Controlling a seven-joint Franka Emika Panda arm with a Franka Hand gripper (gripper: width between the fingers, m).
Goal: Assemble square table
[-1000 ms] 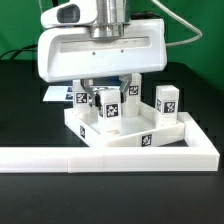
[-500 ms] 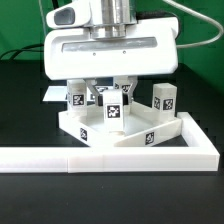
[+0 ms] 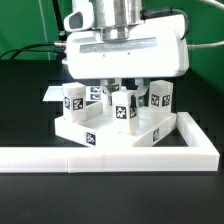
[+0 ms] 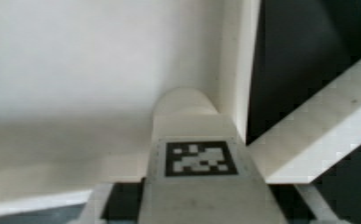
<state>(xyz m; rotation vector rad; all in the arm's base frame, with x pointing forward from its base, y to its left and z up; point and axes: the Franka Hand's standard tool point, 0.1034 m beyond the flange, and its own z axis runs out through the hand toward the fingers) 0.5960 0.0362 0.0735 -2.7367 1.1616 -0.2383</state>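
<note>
Above the white plastic square tabletop slab (image 3: 108, 130), which sits against the long white L-shaped barrier (image 3: 120, 154) for bracing, my gripper (image 3: 124, 103) is clamped on a short white tagged leg (image 4: 200, 140), held upright for seating, I judge.

- gripper (image 3: 124, 96): wide white boxy hand body, rounded edges, glossy
- grey metallic cylindrical wrist flange above it
- white rounded arm link at top, dark lens-like spot
- dark fingers (image 3: 112, 88) below body
</note>
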